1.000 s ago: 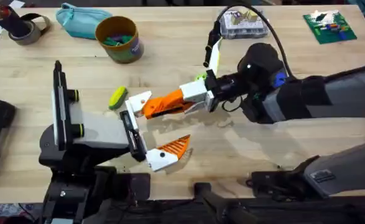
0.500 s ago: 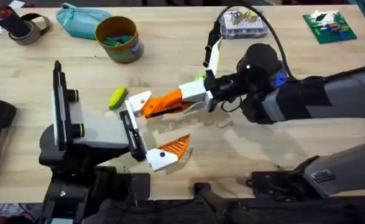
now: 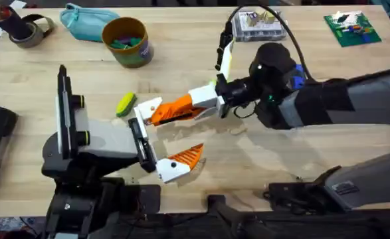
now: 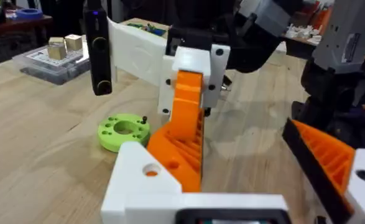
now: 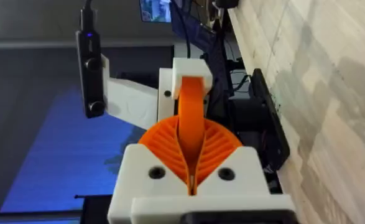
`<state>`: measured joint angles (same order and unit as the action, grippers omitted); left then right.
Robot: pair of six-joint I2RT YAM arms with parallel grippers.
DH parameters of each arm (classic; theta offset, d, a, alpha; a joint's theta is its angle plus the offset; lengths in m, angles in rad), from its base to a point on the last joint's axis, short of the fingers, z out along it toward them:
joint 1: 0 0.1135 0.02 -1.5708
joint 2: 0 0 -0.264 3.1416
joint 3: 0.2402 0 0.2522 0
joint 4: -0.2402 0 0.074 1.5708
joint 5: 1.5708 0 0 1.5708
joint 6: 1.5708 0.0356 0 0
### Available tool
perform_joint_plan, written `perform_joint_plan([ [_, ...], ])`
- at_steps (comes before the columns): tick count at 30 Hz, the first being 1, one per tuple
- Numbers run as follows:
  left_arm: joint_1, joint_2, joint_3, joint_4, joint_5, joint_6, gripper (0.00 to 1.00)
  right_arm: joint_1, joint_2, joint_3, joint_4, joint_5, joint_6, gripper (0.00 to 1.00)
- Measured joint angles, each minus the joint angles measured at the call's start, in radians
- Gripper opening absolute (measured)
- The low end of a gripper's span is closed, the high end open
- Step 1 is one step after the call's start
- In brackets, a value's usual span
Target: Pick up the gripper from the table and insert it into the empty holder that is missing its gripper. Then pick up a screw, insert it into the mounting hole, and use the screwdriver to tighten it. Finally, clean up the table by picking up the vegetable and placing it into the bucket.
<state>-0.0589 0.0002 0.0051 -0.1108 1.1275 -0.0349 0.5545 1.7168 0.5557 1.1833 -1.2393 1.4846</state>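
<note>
Overhead, the right tool [image 3: 185,109] sits at frame centre, pressed together on the gripper [image 3: 171,109] — a ribbed orange wedge — with its tip at the white angular holder [image 3: 148,107], seemingly lined up for insertion. Nearby lies the yellow-green vegetable [image 3: 125,103]; the ochre bucket [image 3: 127,41] waits upper left on the pale-grained tabletop [image 3: 181,46].

Left wrist view: the wedge meets the holder low in the frame — the left tool is wide open.

Right wrist view: ribbed orange pads [image 5: 216,146] are shut together.
</note>
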Motion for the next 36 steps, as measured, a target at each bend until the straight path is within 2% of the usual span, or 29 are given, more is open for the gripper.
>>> perform_joint_plan([
  [12,0.0,0.0,0.0,0.0,0.001,-0.002,0.987,0.002,0.001,0.028,-0.061,-0.007,-0.057,0.024],
  [27,0.0,0.0,0.0,0.0,0.0,-0.004,0.986,0.026,0.043,0.07,-0.061,0.009,-0.081,0.024],
  [36,0.002,0.0,0.0,0.0,-0.002,-0.009,0.988,0.032,0.078,0.064,0.04,0.028,-0.104,0.024],
])
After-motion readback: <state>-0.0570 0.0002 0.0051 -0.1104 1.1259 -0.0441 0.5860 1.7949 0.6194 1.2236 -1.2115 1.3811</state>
